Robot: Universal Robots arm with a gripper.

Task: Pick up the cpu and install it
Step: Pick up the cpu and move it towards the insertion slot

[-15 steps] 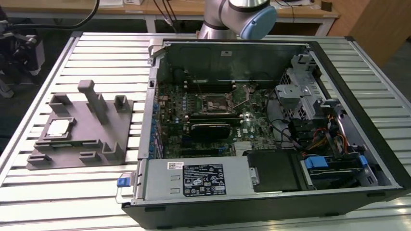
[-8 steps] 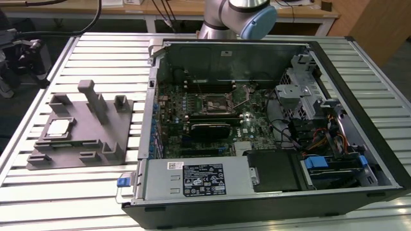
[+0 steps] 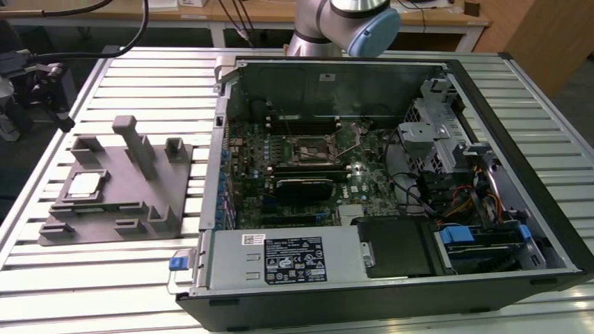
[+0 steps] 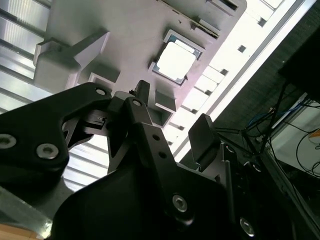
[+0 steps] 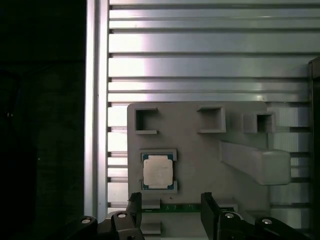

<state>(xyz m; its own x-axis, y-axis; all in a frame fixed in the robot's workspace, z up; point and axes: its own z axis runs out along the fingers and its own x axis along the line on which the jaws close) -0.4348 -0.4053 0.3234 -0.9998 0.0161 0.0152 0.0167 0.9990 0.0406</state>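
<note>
Sitting in the fixture (image 5: 200,165) pocket (edges unobstructed), cpu (image 5: 158,170); jaws apart.

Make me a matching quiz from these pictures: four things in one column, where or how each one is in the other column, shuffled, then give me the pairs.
Things
1. cpu
2. gripper
3. grey fixture
4. computer case

Places or states
A. open, holding nothing
B. lying with its side off, motherboard exposed
C. seated in a square recess of the grey fixture
D. on the slatted table, at the exterior view's left of the computer case

Pairs: 1-C, 2-A, 3-D, 4-B
</note>
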